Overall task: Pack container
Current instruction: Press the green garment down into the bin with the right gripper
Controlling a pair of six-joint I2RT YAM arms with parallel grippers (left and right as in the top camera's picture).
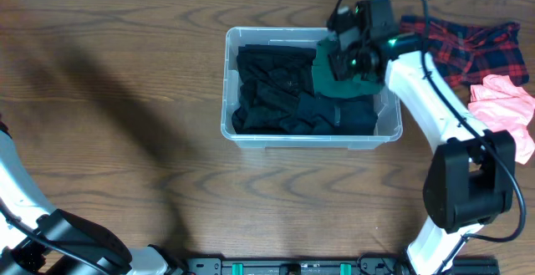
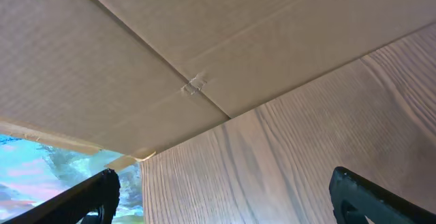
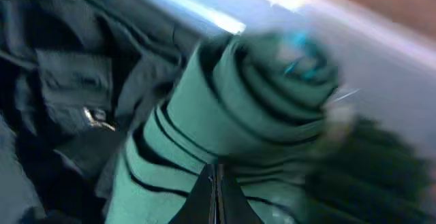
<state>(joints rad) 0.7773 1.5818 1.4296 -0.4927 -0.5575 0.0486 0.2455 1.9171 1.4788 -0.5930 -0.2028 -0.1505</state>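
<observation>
The container (image 1: 227, 83) is a clear plastic tub in the middle of the table, filled with dark clothes (image 1: 276, 91). My right gripper (image 1: 347, 62) hangs over its back right corner, shut on a green garment with thin dark stripes (image 1: 334, 81) that droops onto the clothes. The right wrist view shows the fingers meeting (image 3: 216, 183) in the bunched green garment (image 3: 231, 115), with dark clothes (image 3: 61, 81) to the left and the tub wall (image 3: 381, 54) behind. My left gripper (image 2: 225, 197) is open over bare wood with nothing between its fingers.
A red-and-navy plaid cloth (image 1: 468, 45) and a pink cloth (image 1: 506, 108) lie on the table right of the tub. My left arm (image 1: 75, 237) sits at the front left corner. A cardboard panel (image 2: 170, 60) fills the upper left part of the left wrist view.
</observation>
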